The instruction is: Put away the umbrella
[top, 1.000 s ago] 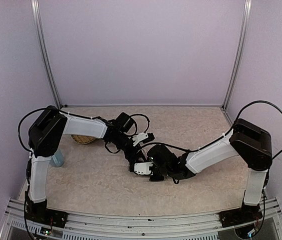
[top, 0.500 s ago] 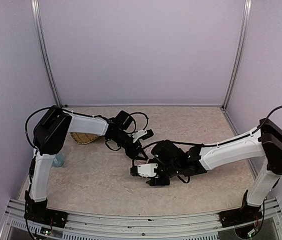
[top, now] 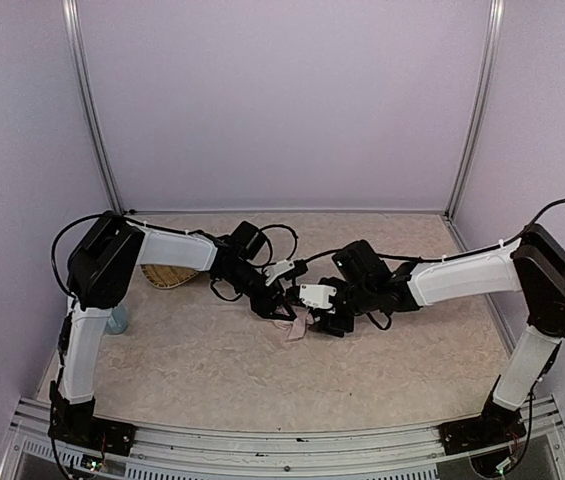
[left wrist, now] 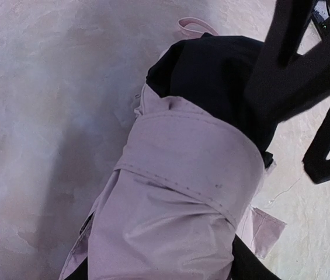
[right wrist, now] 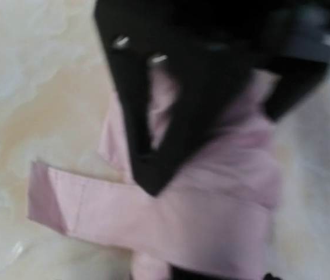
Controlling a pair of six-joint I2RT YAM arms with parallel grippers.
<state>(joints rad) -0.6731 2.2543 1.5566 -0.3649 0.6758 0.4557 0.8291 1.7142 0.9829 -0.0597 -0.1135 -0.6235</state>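
1. Seen from above, two white-and-black arms reach in from the near corners of a beige marbled table [top: 212, 370] and meet near its middle
2. The umbrella [top: 297, 327] lies on the table between the two grippers, folded into a bundle; from above only a small patch of pale pink shows
3. The left gripper [top: 278, 304] comes in from the left. In its wrist view its black fingers [left wrist: 252, 265] show at the bottom edge, one on either side of the bundle and pressed to the fabric, so it is closed partway around the umbrella
4. The same view shows pale pink fabric bound by a stitched strap [left wrist: 194, 157], with black lining bunched at the far end
5. The right gripper [top: 314, 318] hangs just over the umbrella from the right. Its wrist view is blurred, yet its fingers [right wrist: 144, 140] stand spread apart above the pink fabric, gripping nothing
6. A woven tray [top: 167, 277] lies to the left, partly hidden behind the left arm and well apart from the umbrella
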